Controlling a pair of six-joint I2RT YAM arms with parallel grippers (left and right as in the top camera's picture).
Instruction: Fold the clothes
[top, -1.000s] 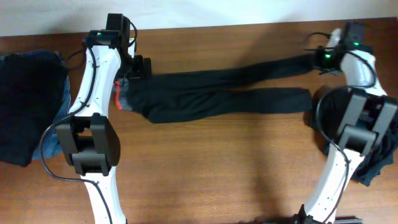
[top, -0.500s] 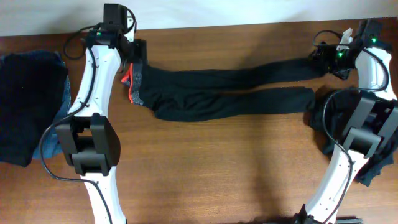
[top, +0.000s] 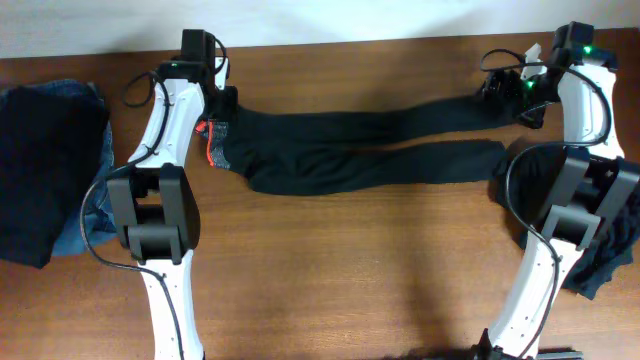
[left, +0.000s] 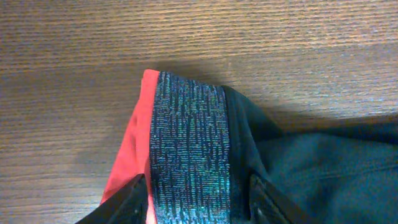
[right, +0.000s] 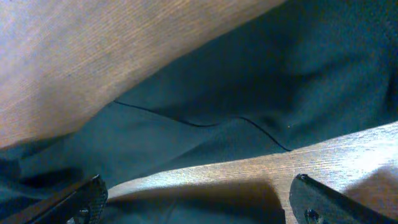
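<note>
Near the far edge of the table (top: 330, 260), left hand (left: 198, 196) is closing on trousers' (top: 350, 150) waistband (left: 186, 137); right hand (right: 196, 202) gapes.

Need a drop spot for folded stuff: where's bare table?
Widest: table in front of the trousers, between left arm and right arm. Thin strip behind the trousers. Crowded: dark pile at left edge, dark heap far right.

I can read no text, label, brand, number or sign in any of my three views. The one likely spot, the grey waistband (left: 189, 149) of the trousers (top: 350, 150), shows me only a heathered weave and a plain red edge up close, with no print or tag that I can make out.
</note>
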